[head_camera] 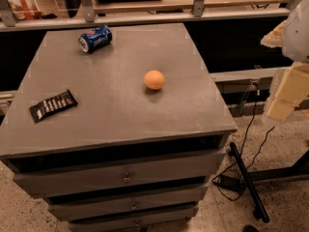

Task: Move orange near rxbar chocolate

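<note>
on the grey bench [120, 124], right of middle: a smooth, round, plain orange [154, 79].
black rxbar chocolate [53, 105] lies well apart at left; claw [285, 100] at the right edge, partly cut off, wide open.

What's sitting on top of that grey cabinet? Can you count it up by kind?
orange: 1
soda can: 1
rxbar: 1
Total: 3
The gripper hangs at the right, off the cabinet.

Orange [154, 79] sits right of rxbar chocolate [53, 105], gripper [286, 96] farther right.
</note>
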Available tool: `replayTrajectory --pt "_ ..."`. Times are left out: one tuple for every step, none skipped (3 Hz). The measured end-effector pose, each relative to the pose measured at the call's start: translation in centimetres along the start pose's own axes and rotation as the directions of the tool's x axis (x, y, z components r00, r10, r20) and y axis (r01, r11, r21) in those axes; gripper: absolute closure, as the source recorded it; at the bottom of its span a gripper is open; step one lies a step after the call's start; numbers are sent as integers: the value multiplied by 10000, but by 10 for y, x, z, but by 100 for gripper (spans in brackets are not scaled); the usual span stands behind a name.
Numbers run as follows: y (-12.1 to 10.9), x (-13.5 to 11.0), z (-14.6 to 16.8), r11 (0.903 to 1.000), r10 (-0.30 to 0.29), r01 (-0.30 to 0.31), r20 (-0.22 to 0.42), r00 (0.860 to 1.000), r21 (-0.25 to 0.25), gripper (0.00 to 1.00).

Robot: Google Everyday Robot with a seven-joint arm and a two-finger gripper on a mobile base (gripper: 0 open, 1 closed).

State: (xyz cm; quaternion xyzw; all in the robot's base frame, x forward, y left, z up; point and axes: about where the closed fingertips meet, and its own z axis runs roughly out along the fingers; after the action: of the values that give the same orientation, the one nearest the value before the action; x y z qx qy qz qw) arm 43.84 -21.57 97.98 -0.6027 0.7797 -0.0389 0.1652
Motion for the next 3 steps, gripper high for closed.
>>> replayTrajectory --pt "0 0 0 10000 0 0 1 10000 2 0" --pt "-2 -4 1 10000 28 -29 228 9997 76 0" --pt "-23 -10 15 9963 663 -756 1969 9782 401 0"
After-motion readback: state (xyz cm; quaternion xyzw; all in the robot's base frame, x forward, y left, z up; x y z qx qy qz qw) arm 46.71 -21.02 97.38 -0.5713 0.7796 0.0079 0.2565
